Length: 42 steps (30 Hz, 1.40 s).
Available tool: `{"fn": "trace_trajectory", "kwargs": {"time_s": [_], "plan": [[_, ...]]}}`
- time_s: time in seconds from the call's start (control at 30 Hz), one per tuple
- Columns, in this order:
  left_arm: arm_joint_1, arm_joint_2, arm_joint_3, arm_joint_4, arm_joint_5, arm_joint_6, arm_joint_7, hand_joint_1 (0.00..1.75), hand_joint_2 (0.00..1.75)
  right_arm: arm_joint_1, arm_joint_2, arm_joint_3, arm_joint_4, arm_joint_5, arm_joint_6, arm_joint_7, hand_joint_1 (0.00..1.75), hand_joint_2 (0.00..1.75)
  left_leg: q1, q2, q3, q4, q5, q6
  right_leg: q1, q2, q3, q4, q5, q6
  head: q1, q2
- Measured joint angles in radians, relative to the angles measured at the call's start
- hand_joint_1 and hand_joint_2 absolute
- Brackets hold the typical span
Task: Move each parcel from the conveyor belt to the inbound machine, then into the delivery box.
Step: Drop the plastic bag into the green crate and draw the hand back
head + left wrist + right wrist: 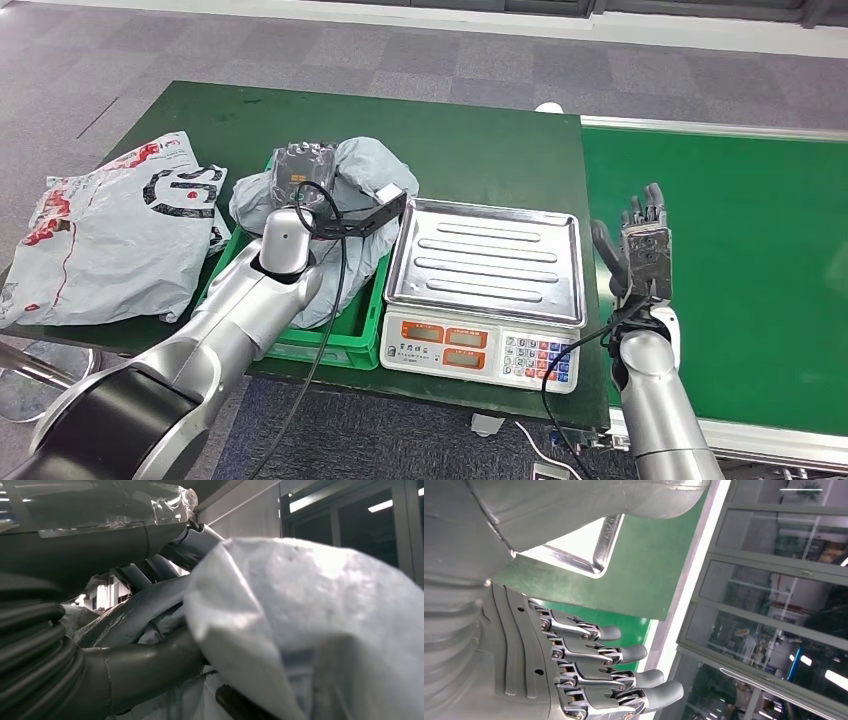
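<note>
While left hand [303, 170] presses crumpled grey parcel [350, 200] in green bin [345, 335], grip unclear; right hand [640, 245] spread, empty.

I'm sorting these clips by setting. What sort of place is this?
Probably a parcel-sorting test station indoors. A green conveyor belt runs beside a green table holding a weighing scale, a green crate with a grey poly-bag parcel, and another bagged parcel. Carpet tiles suggest an office-like hall.

Green table [470, 150]: scale [485, 290], crate [340, 335], bag [110, 235]
</note>
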Motion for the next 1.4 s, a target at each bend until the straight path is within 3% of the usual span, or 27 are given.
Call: {"fn": "trace_trajectory", "kwargs": {"time_s": [0.17, 0.27, 0.3, 0.33, 0.4, 0.43, 0.47, 0.7, 0.9, 1.1, 1.27, 1.4], "plan": [[0.000, 0.000, 0.012, 0.015, 0.020, -0.051, -0.026, 1.75, 1.75, 0.002, 0.000, 0.000, 0.000, 0.001, 0.004, 0.000, 0.00, 1.75, 0.000, 0.000, 0.000, 0.000, 0.000, 0.000, 0.000, 0.000, 0.000, 0.000, 0.000, 0.000, 0.000, 0.000], [0.002, -0.008, 0.052, 0.027, 0.070, -0.285, -0.109, 1.75, 1.75, -0.005, 0.000, 0.000, 0.000, 0.010, 0.022, 0.003, 0.00, 1.75, 0.000, 0.000, 0.000, 0.000, 0.000, 0.000, 0.000, 0.000, 0.001, 0.000, 0.000, 0.000, 0.000, 0.000], [0.007, -0.012, 0.063, 0.034, 0.075, -0.379, -0.134, 1.43, 1.75, -0.009, 0.000, 0.000, 0.000, 0.014, 0.029, 0.003, 0.00, 1.75, 0.000, 0.000, 0.000, 0.000, 0.000, 0.000, 0.000, 0.000, 0.001, 0.000, 0.000, 0.000, 0.000, 0.000], [0.013, -0.015, 0.071, 0.040, 0.078, -0.457, -0.154, 0.99, 1.75, -0.014, 0.000, 0.000, 0.001, 0.017, 0.034, 0.001, 0.00, 1.75, 0.000, 0.000, 0.000, 0.000, 0.000, 0.000, 0.000, 0.000, 0.001, 0.000, 0.000, 0.000, 0.000, 0.000], [0.027, -0.020, 0.089, 0.053, 0.090, -0.567, -0.191, 0.12, 0.87, -0.022, 0.000, -0.001, 0.004, 0.022, 0.040, -0.005, 0.00, 1.75, 0.000, 0.000, 0.000, 0.000, 0.000, 0.000, 0.000, 0.000, 0.001, 0.000, 0.000, 0.000, 0.000, 0.000], [0.031, -0.023, 0.100, 0.058, 0.096, -0.597, -0.203, 0.00, 0.44, -0.026, 0.000, -0.001, 0.006, 0.024, 0.040, -0.008, 0.00, 1.75, 0.000, 0.000, 0.001, 0.000, 0.000, 0.000, 0.000, -0.001, 0.001, 0.000, 0.000, 0.000, 0.000, 0.000], [0.033, -0.024, 0.109, 0.063, 0.099, -0.610, -0.208, 0.00, 0.00, -0.028, 0.001, -0.001, 0.008, 0.027, 0.039, -0.010, 0.00, 1.75, 0.000, -0.001, 0.001, 0.000, 0.000, 0.000, 0.000, -0.001, 0.001, 0.000, 0.000, 0.000, 0.000, 0.000], [0.028, -0.031, 0.177, 0.064, 0.148, -0.469, -0.195, 0.00, 0.00, -0.021, 0.001, -0.007, -0.015, 0.048, 0.060, 0.026, 0.00, 1.75, 0.000, -0.002, 0.001, 0.000, 0.000, 0.000, 0.000, -0.002, 0.002, 0.000, 0.000, 0.000, 0.000, 0.000], [0.009, -0.025, 0.198, 0.062, 0.141, -0.502, -0.160, 0.00, 0.00, -0.025, 0.001, -0.008, -0.021, 0.079, 0.102, 0.062, 0.00, 1.75, 0.000, -0.002, 0.001, 0.000, 0.000, 0.000, 0.000, -0.002, 0.002, 0.000, 0.000, 0.000, 0.000, 0.000], [0.009, -0.015, 0.233, 0.062, 0.174, -0.421, -0.172, 0.00, 0.00, -0.025, 0.001, -0.008, -0.027, 0.100, 0.111, 0.095, 0.00, 1.75, 0.000, -0.002, 0.001, 0.000, 0.000, 0.000, 0.000, -0.002, 0.002, 0.000, 0.000, 0.000, 0.000, 0.000], [0.008, -0.015, 0.312, 0.014, 0.336, -0.180, -0.314, 0.00, 0.00, -0.015, 0.001, -0.008, -0.047, 0.123, 0.126, 0.123, 0.00, 1.75, 0.000, -0.001, 0.000, 0.000, 0.000, 0.000, 0.000, -0.002, 0.001, 0.000, 0.000, 0.000, 0.000, 0.000], [0.016, -0.018, 0.398, -0.060, 0.542, -0.140, -0.461, 0.00, 0.00, -0.001, 0.001, 0.000, -0.060, 0.111, 0.148, 0.126, 0.00, 1.75, 0.000, -0.001, 0.001, 0.000, 0.000, 0.000, 0.000, -0.001, 0.001, 0.000, 0.000, 0.000, 0.000, 0.000]]}}
